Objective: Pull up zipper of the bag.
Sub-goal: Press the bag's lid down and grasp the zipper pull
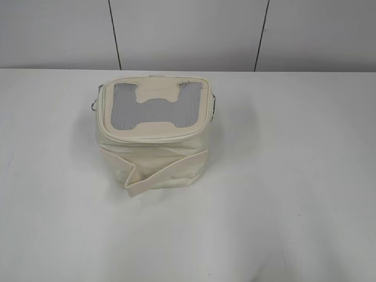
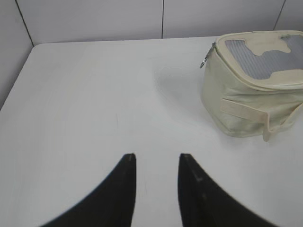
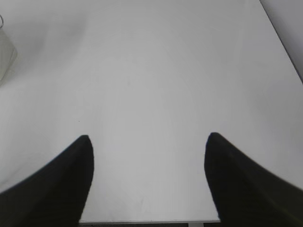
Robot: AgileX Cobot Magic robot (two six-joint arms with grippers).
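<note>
A cream bag (image 1: 154, 134) with a grey mesh top panel stands on the white table (image 1: 282, 194), left of centre. It also shows at the upper right of the left wrist view (image 2: 251, 101), with a metal zipper pull (image 2: 205, 60) hanging at its left upper corner. A sliver of the bag shows at the left edge of the right wrist view (image 3: 4, 56). My left gripper (image 2: 156, 157) is open and empty, over bare table well short of the bag. My right gripper (image 3: 147, 138) is wide open and empty near the table's front edge. Neither gripper shows in the exterior view.
A grey panelled wall (image 1: 188, 32) rises behind the table. A loose strap (image 1: 164, 173) runs across the bag's front. The table's near edge (image 3: 147, 221) lies just under the right gripper.
</note>
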